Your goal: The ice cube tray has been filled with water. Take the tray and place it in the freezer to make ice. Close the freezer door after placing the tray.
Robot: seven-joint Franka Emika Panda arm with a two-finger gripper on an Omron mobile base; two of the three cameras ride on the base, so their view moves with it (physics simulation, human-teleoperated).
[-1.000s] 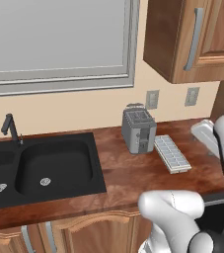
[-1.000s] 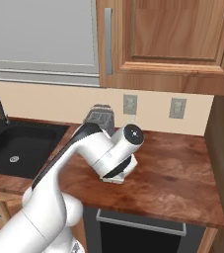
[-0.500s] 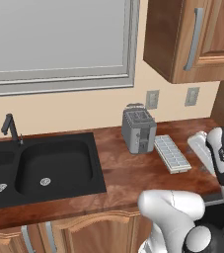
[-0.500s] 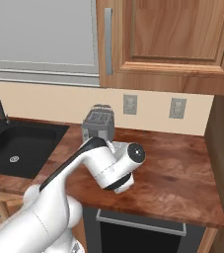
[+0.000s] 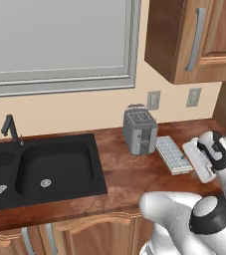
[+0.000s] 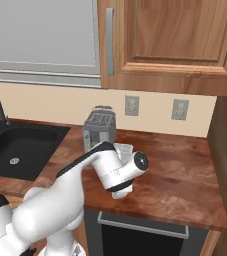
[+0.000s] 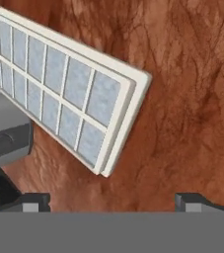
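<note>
The ice cube tray (image 5: 173, 155) lies flat on the brown counter (image 5: 129, 174), just to the right of the toaster (image 5: 140, 131) and well apart from the black sink (image 5: 40, 169). The end effector (image 7: 112, 201) hangs above the counter next to the near end of the tray, with its fingers spread wide and nothing between them.

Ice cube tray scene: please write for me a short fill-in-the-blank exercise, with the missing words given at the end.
1. The ice cube tray lies flat on the wooden ____.
2. Beside the tray stands a grey ____, in front of the wall outlets.
3. The gripper's jaws are ____ and hold nothing.
4. At the counter's other end, the black ____ has two basins.

Missing words: counter; toaster; open; sink
</note>
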